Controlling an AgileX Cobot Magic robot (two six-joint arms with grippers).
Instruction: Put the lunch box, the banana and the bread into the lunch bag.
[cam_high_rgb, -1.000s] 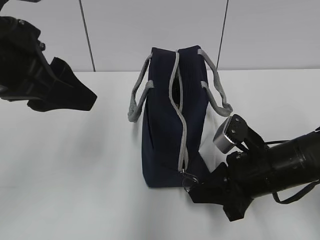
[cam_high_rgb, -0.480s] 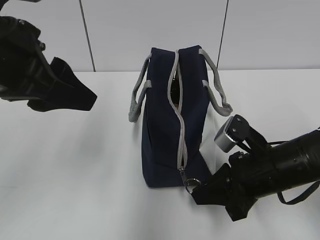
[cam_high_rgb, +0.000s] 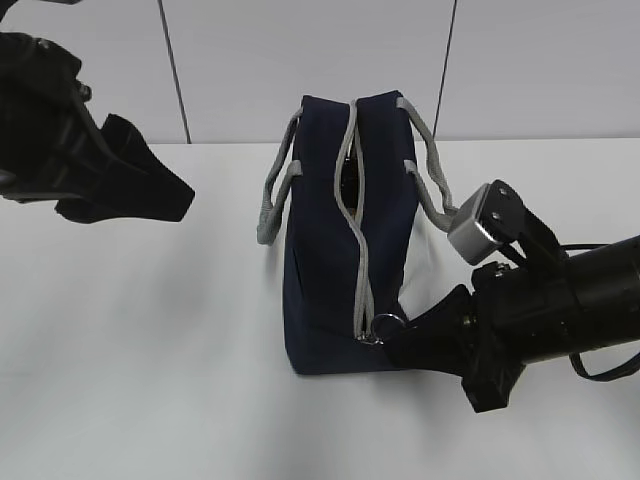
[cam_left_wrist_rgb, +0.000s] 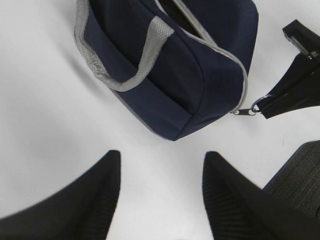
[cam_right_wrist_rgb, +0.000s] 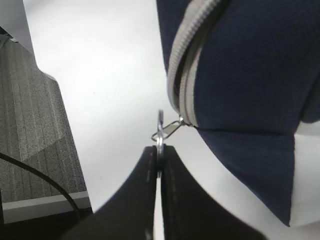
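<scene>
On the white table (cam_high_rgb: 150, 330), near the middle, stands the navy lunch bag (cam_high_rgb: 330, 270), upright with its grey zipper (cam_high_rgb: 358, 250) running from the far end over the top and down the near end; the far part of the zipper gapes slightly and the inside is dark. Two grey handles (cam_high_rgb: 275, 195) hang over its sides. At the bag's near lower corner the right gripper (cam_right_wrist_rgb: 159, 165) has its fingers pressed together, pinching the metal ring pull (cam_right_wrist_rgb: 160, 131), which stands out from the zipper's end. Well apart at the far left, the left gripper (cam_left_wrist_rgb: 160, 192) hangs above the table with its fingers spread, holding nothing.
</scene>
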